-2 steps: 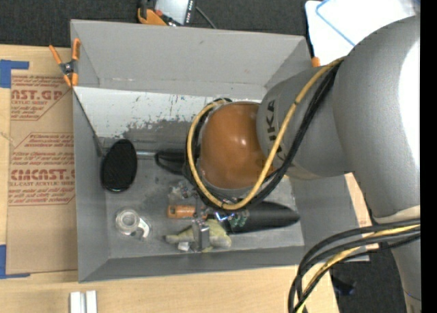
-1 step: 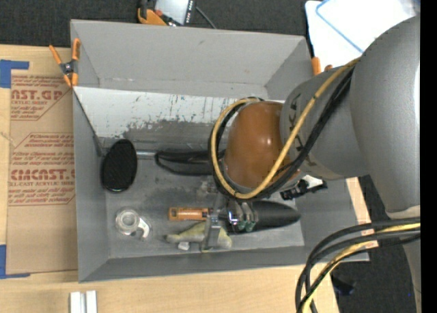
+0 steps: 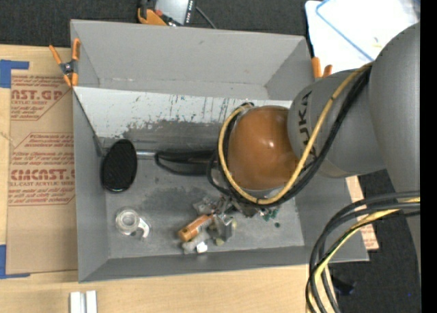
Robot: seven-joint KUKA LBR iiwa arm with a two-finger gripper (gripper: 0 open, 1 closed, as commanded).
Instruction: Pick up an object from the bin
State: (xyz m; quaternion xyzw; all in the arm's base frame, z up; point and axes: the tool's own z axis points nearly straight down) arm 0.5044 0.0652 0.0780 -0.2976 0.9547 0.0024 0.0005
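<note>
"What sort of place is this, then?"

"A robotics lab, I'd say. That grey KUKA arm (image 3: 372,117), trailing yellow and black cables (image 3: 382,208), leans over a scuffed metal bin (image 3: 184,52) on a pale wooden worktop (image 3: 205,291)."

"And up there?"

"A yellow-and-black handheld unit (image 3: 166,3) on its lead, lying on a dark surface."

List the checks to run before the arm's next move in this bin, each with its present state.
1. End effector above a target: ok, it hangs over the small heap near the front wall.
2. One thing singled out of that heap: cannot tell; an orange stick lies nearest.
3. Black oval thing clear of the arm: ok, far left.
4. Clear ring clear of the arm: ok, front left, apart from the heap.
5. Long black thing clear of the cables: cannot tell; it runs right up to them.
</note>
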